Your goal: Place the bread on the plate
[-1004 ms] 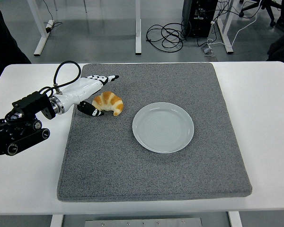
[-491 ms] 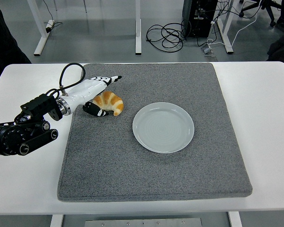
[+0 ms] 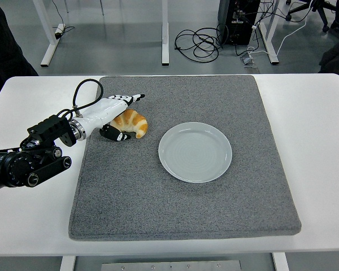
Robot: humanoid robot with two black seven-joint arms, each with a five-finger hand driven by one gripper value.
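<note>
Right now the left hand point(image 3: 117, 116) brackets the bread point(image 3: 130, 122) on the grey mat point(image 3: 181, 192), fingers spread and not yet closed — best to close gently around its middle, lift clear, then carry it right to the plate point(image 3: 195, 152).

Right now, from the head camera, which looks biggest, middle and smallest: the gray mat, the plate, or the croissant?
1. Gray mat, by far the biggest.
2. Plate, in the middle.
3. Croissant, smallest, with the left hand partly covering it.
</note>
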